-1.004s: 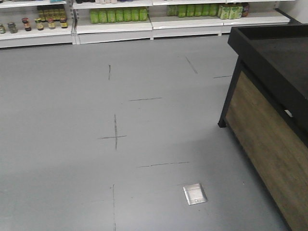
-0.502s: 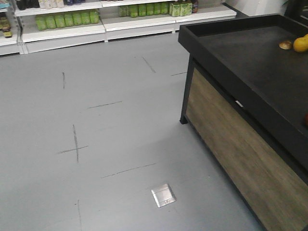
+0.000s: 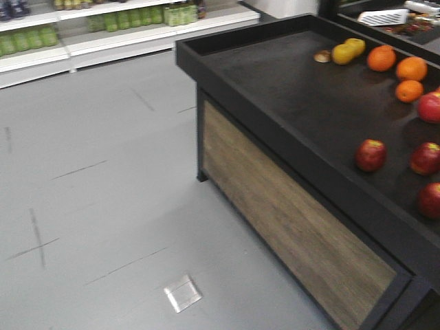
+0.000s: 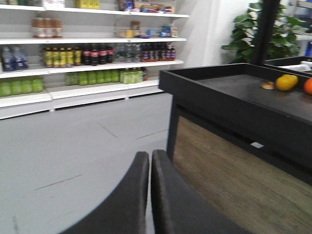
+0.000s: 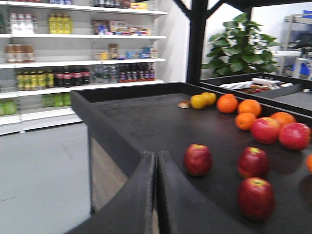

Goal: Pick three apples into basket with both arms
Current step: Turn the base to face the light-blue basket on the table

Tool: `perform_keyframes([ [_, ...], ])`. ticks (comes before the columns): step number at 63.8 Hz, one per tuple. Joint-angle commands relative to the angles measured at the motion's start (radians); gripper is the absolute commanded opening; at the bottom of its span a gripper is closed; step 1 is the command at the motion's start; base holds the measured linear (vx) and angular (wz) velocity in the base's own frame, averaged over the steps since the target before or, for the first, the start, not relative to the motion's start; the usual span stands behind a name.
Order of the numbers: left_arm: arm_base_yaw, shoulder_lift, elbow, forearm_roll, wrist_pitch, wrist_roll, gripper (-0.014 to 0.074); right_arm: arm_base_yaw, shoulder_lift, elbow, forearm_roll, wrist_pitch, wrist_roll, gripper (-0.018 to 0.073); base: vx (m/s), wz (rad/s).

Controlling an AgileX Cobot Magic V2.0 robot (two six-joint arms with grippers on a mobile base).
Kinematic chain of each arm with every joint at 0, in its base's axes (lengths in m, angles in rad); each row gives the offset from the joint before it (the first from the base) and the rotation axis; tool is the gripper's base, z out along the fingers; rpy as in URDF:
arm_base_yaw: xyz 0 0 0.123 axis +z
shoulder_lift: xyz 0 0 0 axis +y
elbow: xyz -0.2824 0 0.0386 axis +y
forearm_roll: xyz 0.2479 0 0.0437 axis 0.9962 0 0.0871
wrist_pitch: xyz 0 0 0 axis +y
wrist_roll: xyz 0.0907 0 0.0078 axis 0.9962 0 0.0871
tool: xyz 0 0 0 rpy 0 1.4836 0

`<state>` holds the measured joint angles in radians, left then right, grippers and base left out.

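- Fingers (image 4: 124,200) of the left arm are pressed together and empty, over the grey floor (image 4: 73,146), with the desk (image 4: 234,92) to the right.
- Right fingers (image 5: 134,200) are also closed on nothing, at the desk's near edge.
- Three dark red apples (image 5: 197,159) lie apart on the near right of the desk, with oranges (image 5: 227,103) farther back.

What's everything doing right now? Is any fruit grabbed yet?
Left end effector: shut, holding nothing.
Right end effector: shut, holding nothing.
Apples: three dark red ones at the near side, with more red fruit behind, sitting apart on the black table, none grabbed.
Oranges: resting on the same table, beyond the apples, untouched.
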<state>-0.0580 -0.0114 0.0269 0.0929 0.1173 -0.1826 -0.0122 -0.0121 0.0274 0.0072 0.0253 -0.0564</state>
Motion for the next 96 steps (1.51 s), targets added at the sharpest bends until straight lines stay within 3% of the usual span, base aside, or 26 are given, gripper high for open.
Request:
perform_keyframes([
  [1,0.000,-0.016,0.004,-0.001,-0.073,-0.008,-0.0006,-0.008,-0.012,0.014,-0.007,-0.075,0.000,-0.0009,0.12,-0.46],
  [96,0.000,-0.016,0.004,-0.001,-0.073,-0.007,-0.0006,-0.008,-0.012,0.014,-0.007,-0.075,0.000,-0.0009,0.13,-0.52],
])
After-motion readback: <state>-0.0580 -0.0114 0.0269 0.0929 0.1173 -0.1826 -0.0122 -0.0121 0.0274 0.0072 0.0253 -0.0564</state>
